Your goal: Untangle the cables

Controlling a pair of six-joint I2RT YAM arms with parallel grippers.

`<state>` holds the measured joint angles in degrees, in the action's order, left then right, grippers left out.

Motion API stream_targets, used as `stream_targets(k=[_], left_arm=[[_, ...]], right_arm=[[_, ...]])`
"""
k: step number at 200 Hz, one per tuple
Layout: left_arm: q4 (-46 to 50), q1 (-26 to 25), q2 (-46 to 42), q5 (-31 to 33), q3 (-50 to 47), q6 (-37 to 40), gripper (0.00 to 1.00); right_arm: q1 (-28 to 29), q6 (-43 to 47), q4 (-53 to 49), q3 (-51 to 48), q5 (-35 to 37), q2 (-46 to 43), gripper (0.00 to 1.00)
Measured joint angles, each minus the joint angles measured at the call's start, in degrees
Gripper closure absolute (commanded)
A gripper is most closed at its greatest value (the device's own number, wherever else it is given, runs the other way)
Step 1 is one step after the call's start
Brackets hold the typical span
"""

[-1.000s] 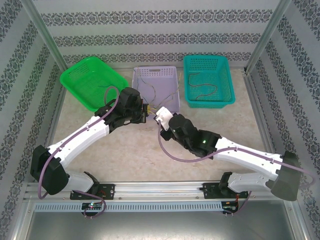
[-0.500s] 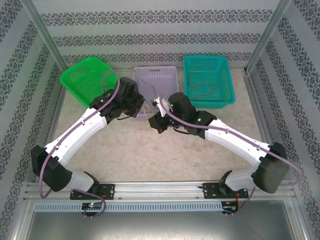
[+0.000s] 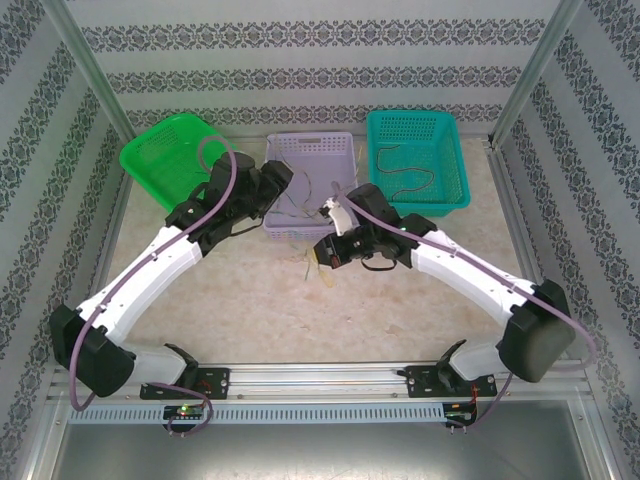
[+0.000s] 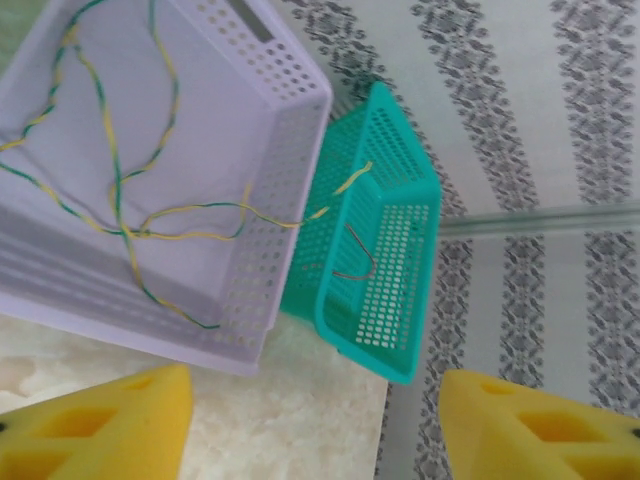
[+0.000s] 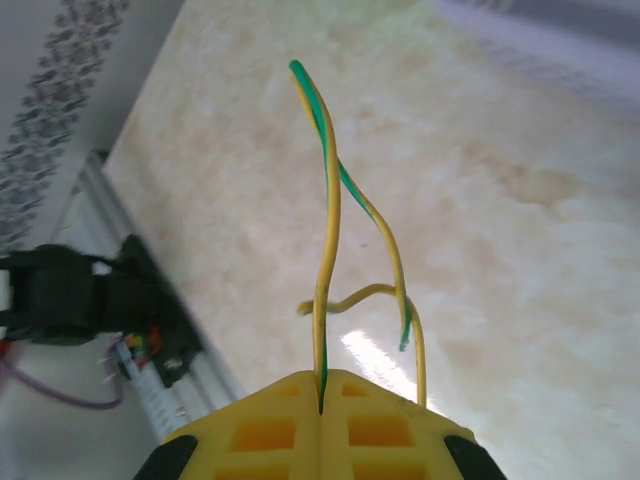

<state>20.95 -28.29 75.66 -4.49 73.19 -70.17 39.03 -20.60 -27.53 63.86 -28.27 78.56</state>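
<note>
Right wrist: right fingers (image 5: 270, 425) clamped on cable (image 5: 326, 250), seemingly above tabletop (image 5: 520, 190); left fingers (image 4: 105, 420) apart.

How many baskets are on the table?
3: a green basket at the far left, a lavender basket in the middle, a teal basket on the right. None seems hidden.

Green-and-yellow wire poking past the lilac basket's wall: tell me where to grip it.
Probably take the green-and-yellow twisted wire by its free tip, from the teal mesh basket side: it juts past the lilac perforated basket wall, clear of the tangle inside.
</note>
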Motion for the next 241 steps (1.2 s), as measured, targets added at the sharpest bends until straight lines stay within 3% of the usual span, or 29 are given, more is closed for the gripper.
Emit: stream_targets(k=[45,75,120,171,241], left_arm=[[11.21,5.66,-1.75,-8.33,0.5,-11.02,0.29],[7.19,2.71,-4.63,-11.21,-8.22,-26.53,0.21],[-4.96,-2.73,-1.03,-11.06,-10.45,-43.06,0.22],[-16.39,-5.46,5.84,-10.05,-11.58,-48.02,0.27],[-20.2,-6.16,6.99,-8.35,-11.56,-48.85,0.34]], right_arm=[[0.02,4.52,3.28,-4.57,13.33,-9.44,1.0],[0.13,6.95,10.51,-10.38,18.73,-11.91,1.0],[0.48,7.52,23.8,-20.0,21.75,-12.37,1.0],[1.14,6.91,33.88,-23.5,21.4,-12.37,1.0],[3.61,7.1,37.79,-24.57,23.15,-11.76,1.0]])
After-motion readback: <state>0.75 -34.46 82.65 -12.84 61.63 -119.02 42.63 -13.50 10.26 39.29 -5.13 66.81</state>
